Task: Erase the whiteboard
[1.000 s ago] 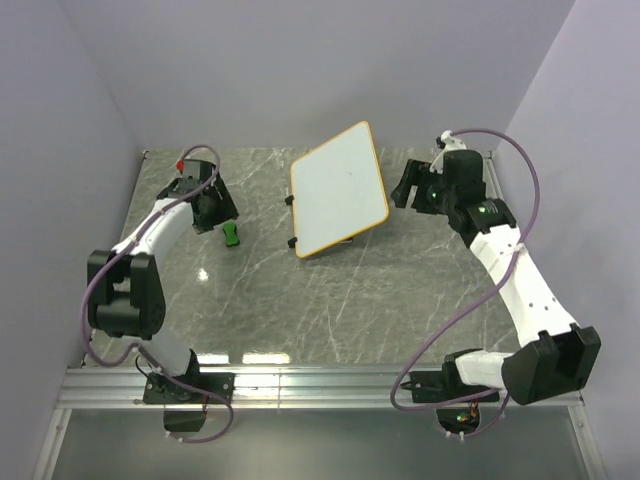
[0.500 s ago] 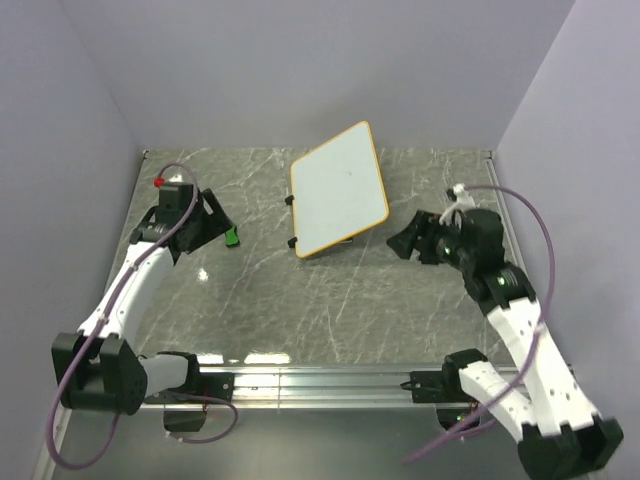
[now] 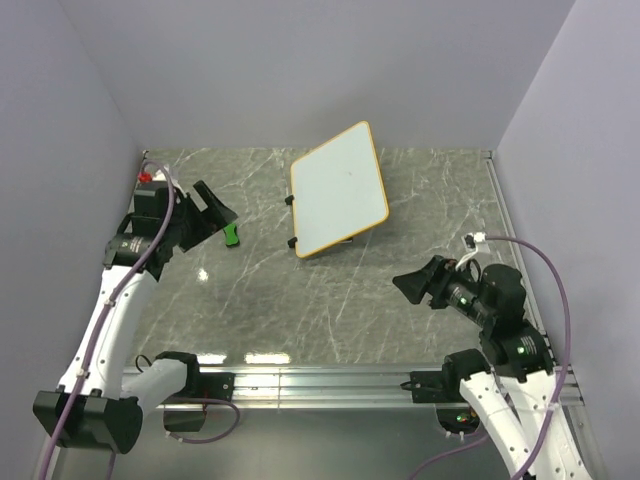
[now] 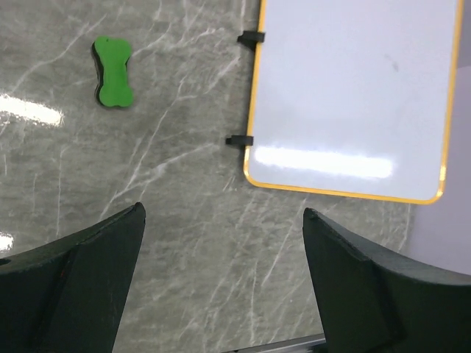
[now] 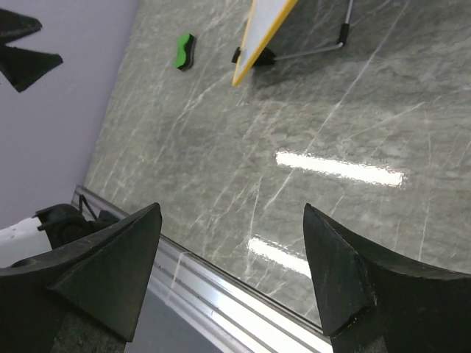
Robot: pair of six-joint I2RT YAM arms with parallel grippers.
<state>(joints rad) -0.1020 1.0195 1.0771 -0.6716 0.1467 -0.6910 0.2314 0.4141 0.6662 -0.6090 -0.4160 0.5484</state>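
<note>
Across the bottom of the pale lilac walls [image 3: 300,70], which close the space off on three sides, lies a grey stone-patterned table [image 3: 300,310] with thin white veins. Ceiling light glares off it in a few bright streaks. A metal rail [image 3: 320,380] runs along its near edge, where the arm bases are bolted.

Toward the back of the table, about midway across, sits the whiteboard [image 3: 340,190]. It is a small white rectangle with rounded corners and a thin orange rim. It leans back on a wire stand [image 5: 316,51], with its bottom edge on the table, and is turned at a slant to the walls. Two small black feet stick out along one edge. Its face looks clean apart from one tiny dark speck near the middle, and in the left wrist view a band of glare crosses its lower part.

A small green eraser [image 3: 231,234] lies flat on the table to the left of the whiteboard, apart from it.

The left gripper [image 3: 210,208] hangs above the table near the eraser, its fingers spread wide with nothing between them. The right gripper [image 3: 415,285] is at the near right, well away from the whiteboard, also spread wide and holding nothing.
</note>
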